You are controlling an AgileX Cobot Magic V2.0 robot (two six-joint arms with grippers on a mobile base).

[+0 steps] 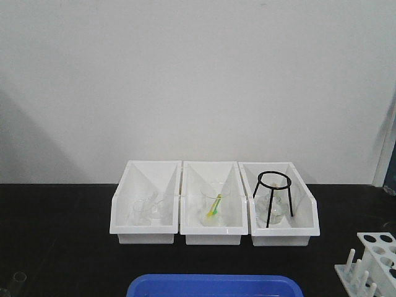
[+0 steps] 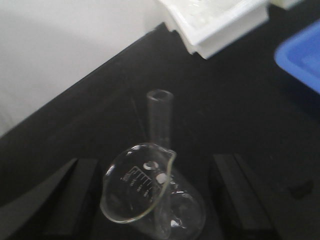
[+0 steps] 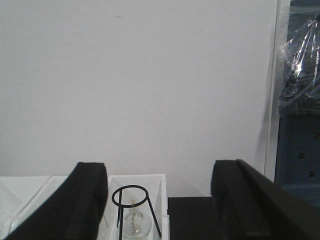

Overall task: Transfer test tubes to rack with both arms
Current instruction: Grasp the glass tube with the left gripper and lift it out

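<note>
Between spread, released fingers of left gripper (image 2: pixel 155 162): test tube (image 2: pixel 160 117) beside graduated beaker (image 2: pixel 137 187); right gripper (image 3: pixel 159 170) likewise released, facing wire tripod (image 3: pixel 120 215) in white bin (image 3: pixel 150 178)

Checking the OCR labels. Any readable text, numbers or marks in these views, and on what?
Beaker: white graduation lines and printed figures, too blurred to read.
Bins, tray, rack, test tube: no text seen.
Nothing legible in any view.
</note>
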